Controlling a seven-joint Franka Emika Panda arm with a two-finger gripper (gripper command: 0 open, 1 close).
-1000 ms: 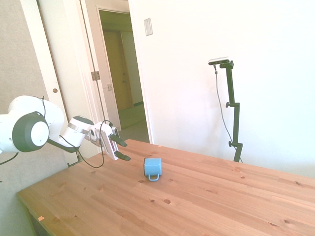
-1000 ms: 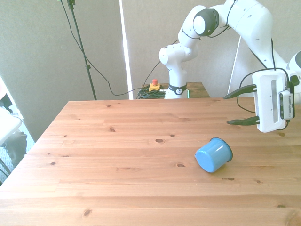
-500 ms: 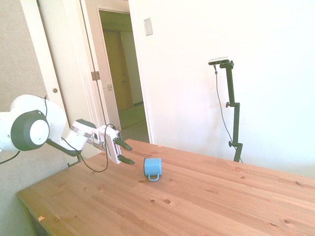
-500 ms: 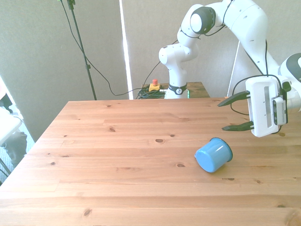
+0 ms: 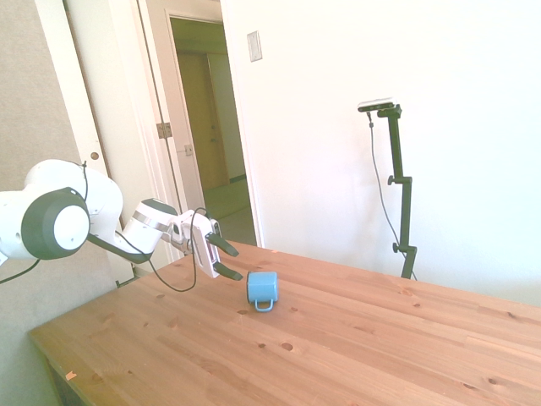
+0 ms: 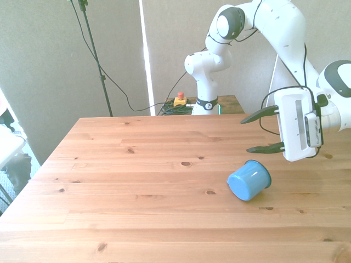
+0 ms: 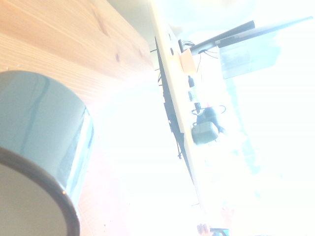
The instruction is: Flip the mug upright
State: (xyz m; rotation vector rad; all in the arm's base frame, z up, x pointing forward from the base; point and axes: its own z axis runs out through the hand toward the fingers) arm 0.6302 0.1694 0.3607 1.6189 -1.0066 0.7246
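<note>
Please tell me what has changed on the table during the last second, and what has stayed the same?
The open gripper moved toward the front view's left, closing in on the mug without touching it. The mug stayed on its side on the table, unmoved.

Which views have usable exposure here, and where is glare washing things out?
Side view: evenly lit, pale wall bright. Front view: clear, the small light-blue enamel mug and open gripper sharp. Wrist view: half blown out white; the mug fills one corner.
</note>
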